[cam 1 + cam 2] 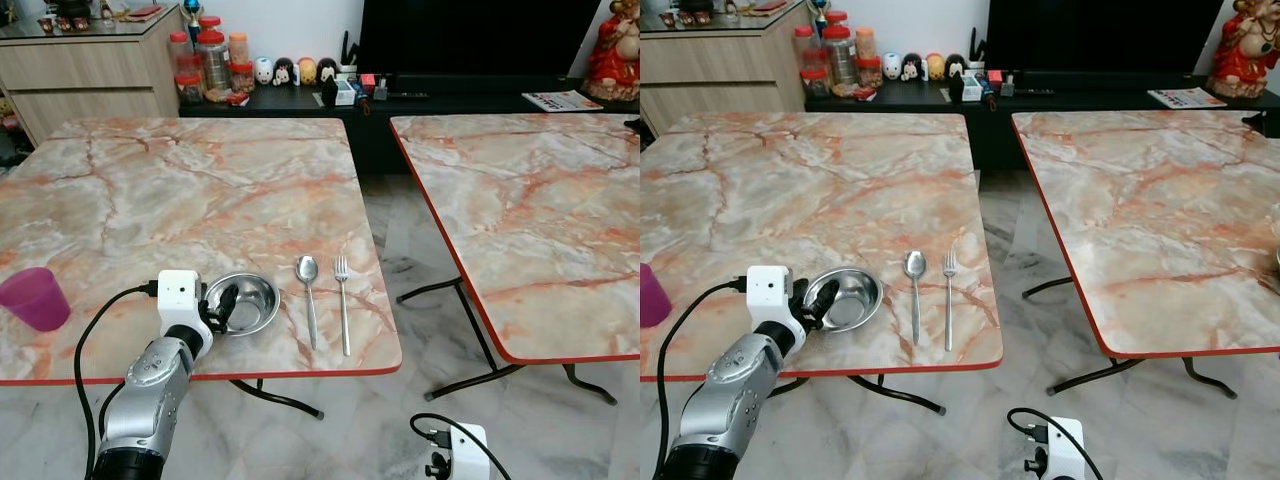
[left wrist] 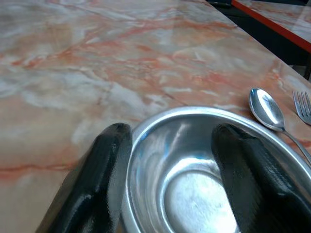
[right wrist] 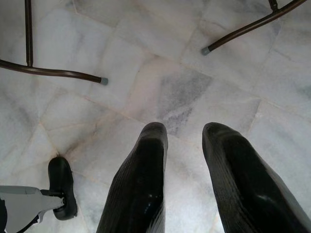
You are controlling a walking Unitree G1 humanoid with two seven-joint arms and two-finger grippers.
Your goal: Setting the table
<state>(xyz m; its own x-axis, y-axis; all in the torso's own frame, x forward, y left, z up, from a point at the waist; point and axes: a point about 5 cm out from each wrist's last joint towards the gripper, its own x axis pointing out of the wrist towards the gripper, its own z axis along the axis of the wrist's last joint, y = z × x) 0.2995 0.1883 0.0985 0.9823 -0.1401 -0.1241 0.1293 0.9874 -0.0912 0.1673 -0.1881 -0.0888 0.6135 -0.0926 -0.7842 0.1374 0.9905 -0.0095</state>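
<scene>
The bowl (image 1: 243,303) is set near the tabletop (image 1: 150,200) front edge, left of spoon (image 1: 308,295) and fork (image 1: 342,312); its rim is straddled by the left pincer (image 1: 222,305), one finger inside, one outside. The right pincer (image 3: 184,184) hangs parted above the floor.

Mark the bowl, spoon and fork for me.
bowl (image 1: 252,300): left eye view, inside bottom.
spoon (image 1: 306,268): left eye view, its head.
fork (image 1: 343,310): left eye view, mid handle.

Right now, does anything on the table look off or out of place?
Nothing stands out. The bowl sits upright on the table, with the spoon and fork lying straight beside it, nothing spilled.
</scene>
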